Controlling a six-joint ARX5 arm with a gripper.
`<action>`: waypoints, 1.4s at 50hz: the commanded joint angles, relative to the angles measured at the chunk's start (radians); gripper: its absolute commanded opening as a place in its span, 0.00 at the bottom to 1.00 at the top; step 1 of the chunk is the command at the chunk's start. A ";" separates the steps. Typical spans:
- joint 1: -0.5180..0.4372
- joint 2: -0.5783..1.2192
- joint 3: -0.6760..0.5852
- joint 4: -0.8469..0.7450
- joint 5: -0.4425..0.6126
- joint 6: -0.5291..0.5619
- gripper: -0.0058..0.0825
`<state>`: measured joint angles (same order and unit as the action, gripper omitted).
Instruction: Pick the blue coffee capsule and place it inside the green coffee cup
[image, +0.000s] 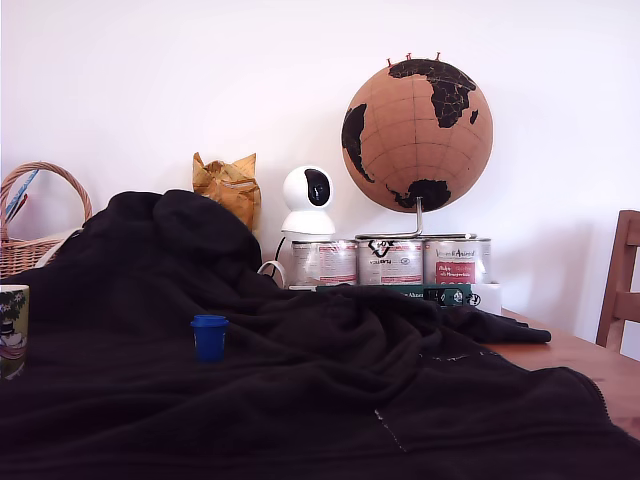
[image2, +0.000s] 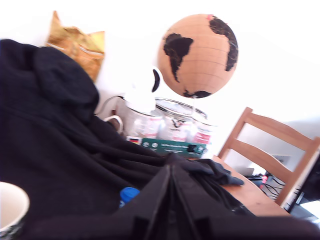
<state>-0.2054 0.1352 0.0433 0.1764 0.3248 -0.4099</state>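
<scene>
The blue coffee capsule (image: 209, 337) stands upright on a black blanket, left of centre in the exterior view. The green coffee cup (image: 12, 330) is cut off by that view's left edge, a short way from the capsule. In the wrist view my gripper (image2: 170, 172) is a dark shape low in the picture. Its two fingers meet along a thin seam with nothing between them. The capsule (image2: 129, 194) peeks out just beside the fingers, partly hidden by them. The cup's pale rim (image2: 11, 206) shows in a corner. The arm does not appear in the exterior view.
A black blanket (image: 330, 390) covers most of the wooden table (image: 590, 365). Behind it stand three silver tins (image: 390, 262), a green box (image: 440, 294), a white camera (image: 308, 203), a cork globe (image: 417, 135) and a wicker basket (image: 30, 225). A wooden chair (image: 622, 280) is at the exterior view's right.
</scene>
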 joint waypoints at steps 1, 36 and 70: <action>-0.040 0.060 0.002 0.056 -0.023 -0.002 0.04; -0.255 0.988 0.182 0.581 -0.237 0.192 0.76; -0.255 1.611 0.543 0.580 -0.294 0.264 0.75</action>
<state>-0.4576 1.7123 0.5789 0.7483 0.0422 -0.1539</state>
